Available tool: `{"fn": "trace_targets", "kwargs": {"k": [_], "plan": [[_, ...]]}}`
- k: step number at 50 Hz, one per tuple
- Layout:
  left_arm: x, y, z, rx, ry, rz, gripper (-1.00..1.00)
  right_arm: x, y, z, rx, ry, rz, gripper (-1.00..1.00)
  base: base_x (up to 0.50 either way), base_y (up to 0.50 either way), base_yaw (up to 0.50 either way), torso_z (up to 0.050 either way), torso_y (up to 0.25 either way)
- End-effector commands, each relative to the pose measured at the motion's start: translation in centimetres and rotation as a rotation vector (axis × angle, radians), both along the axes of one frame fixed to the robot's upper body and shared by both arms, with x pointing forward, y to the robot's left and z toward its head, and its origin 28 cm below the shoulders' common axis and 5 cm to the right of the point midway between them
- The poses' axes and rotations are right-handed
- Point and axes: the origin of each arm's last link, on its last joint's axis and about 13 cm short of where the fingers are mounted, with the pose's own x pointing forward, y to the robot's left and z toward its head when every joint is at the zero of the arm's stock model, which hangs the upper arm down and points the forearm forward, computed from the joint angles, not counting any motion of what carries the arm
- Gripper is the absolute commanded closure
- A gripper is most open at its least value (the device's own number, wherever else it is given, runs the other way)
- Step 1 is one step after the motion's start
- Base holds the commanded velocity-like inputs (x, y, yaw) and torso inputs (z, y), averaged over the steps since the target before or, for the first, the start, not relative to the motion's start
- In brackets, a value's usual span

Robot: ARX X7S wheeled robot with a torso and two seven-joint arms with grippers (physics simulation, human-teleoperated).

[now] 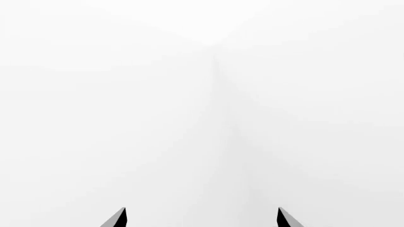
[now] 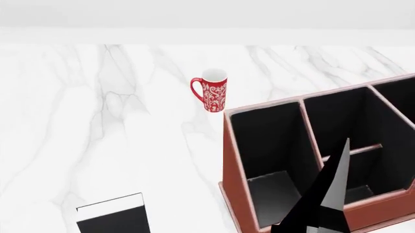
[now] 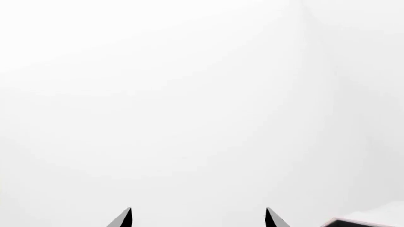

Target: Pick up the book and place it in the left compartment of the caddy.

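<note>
My right claw point(image 2: 324, 204) rises nearest, over the caddy point(image 2: 234, 160), tips parted and empty like my left claw point(image 1: 202, 218), while the book point(image 2: 113, 216) lies near-left, closer to my unseen left arm.

Your worktop point(image 2: 97, 121): white marble look, grey veining, smooth, soft sheen. Caddy point(image 2: 234, 165) before you: reddish-brown leather-look outer walls, matt; interior lining flat black, slight grey sheen on floor of left compartment point(image 2: 269, 150); divider edges pale. Mug point(image 2: 211, 91): glazed ceramic look, red with white scroll pattern, white inside. Book point(image 2: 113, 218): matt black cover, white paper edge. Your gripper fingertips point(image 1: 117, 218): dark, hard, faceted, dull finish in both wrist views.
</note>
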Motion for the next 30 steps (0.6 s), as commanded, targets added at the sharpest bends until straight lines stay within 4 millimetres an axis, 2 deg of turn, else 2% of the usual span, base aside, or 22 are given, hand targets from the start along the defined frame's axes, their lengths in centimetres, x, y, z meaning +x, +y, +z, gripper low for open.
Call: {"fn": "trace_targets", "kwargs": {"k": [1, 12, 30], "plan": [[0.05, -0.05, 0.06, 0.014, -0.006, 0.007, -1.00, -0.03, 0.01, 0.03, -0.001, -0.001, -0.001, -1.00, 0.00, 0.00, 0.00, 0.000, 0.000], [0.09, -0.07, 0.08, 0.014, -0.005, -0.001, -1.00, -0.16, 0.01, 0.04, -0.007, -0.019, -0.001, -1.00, 0.01, 0.00, 0.00, 0.000, 0.000], [0.06, -0.13, 0.10, 0.009, -0.014, -0.007, -1.00, -0.17, 0.04, -0.03, -0.006, -0.014, 0.008, -1.00, 0.49, 0.00, 0.00, 0.000, 0.000]]}}
